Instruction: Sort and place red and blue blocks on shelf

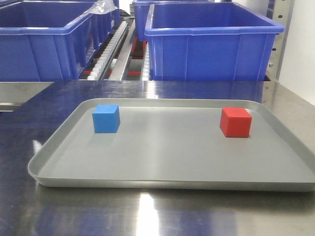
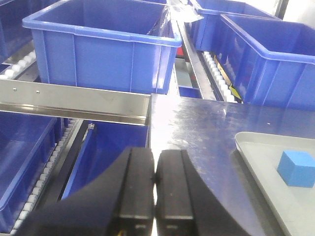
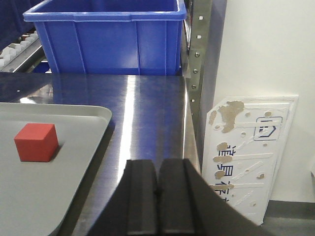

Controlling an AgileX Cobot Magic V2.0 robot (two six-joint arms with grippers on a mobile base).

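- The shelf (image 2: 74, 101) fills the top of the front view and the left of the left wrist view, with a steel front rail, white rollers and a holed upright at upper right
- Bins (image 1: 211, 44), dark blue, sit on its roller tracks, two large ones across the top of the front view
- The table (image 1: 147, 216), bare steel, spans the lower half of the front view and meets the shelf's rail
- The tray (image 1: 167, 152), grey and shallow, lies on the table at mid-frame
- The left gripper (image 2: 156, 191) is at bottom centre of its wrist view, black fingers pressed together, in line with the table's left edge
- The right gripper (image 3: 158, 196) is at bottom centre of its view, fingers likewise pressed together, over the table near its right edge
- The blue block (image 1: 106, 118) rests on the tray left of centre; in the left wrist view it lies lower right, well apart from the fingers
- The red block (image 1: 236, 122) rests on the tray at right; in the right wrist view it lies mid-left, apart from the fingers
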